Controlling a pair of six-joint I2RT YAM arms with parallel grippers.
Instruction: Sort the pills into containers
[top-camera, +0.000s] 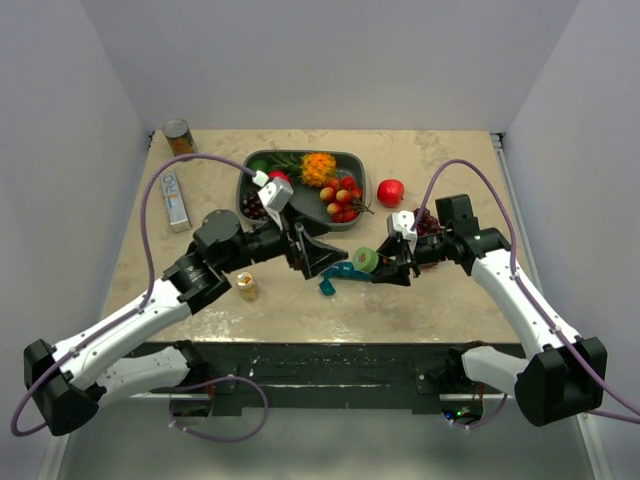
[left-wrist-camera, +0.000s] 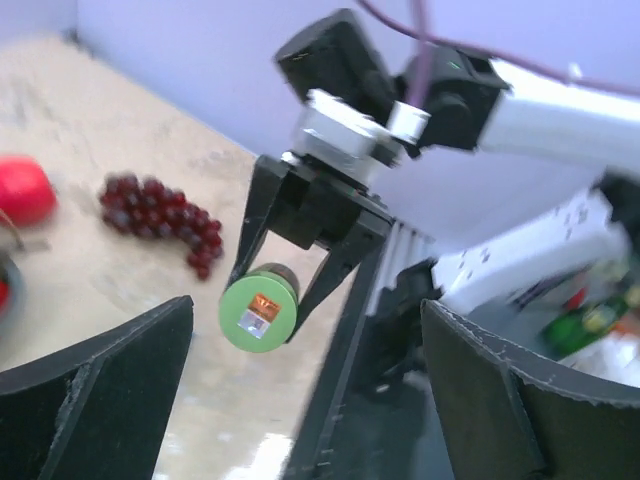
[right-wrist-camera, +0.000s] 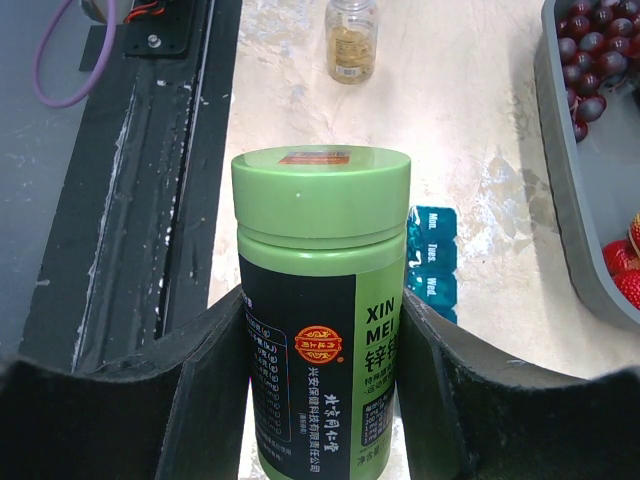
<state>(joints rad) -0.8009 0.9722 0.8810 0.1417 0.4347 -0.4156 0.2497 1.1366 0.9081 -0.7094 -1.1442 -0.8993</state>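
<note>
Clamps the right gripper (right-wrist-camera: 322, 300) on a green bottle (right-wrist-camera: 320, 190), pads pressed against both sides of its dark label. Holds that bottle just in front of the grey fruit tray (top-camera: 355, 157), off its right near corner, with the lid aimed at the left gripper (top-camera: 322, 256). Spreads the left gripper wide open, nothing between its fingers (left-wrist-camera: 100, 390), in front of the middle of the tray's near rim.

Shows the containers (top-camera: 333, 281) as a teal strip lying flat on the tabletop (top-camera: 445, 300) in front of the tray, below the gap between the two grippers and touched by neither. Shows white print on the cell lids in the right wrist view.

Finds a small amber pill bottle (top-camera: 246, 286) upright in front of the tray's left corner, a red apple (top-camera: 390, 191) just right of the tray, and dark grapes (top-camera: 428, 222) farther right.
</note>
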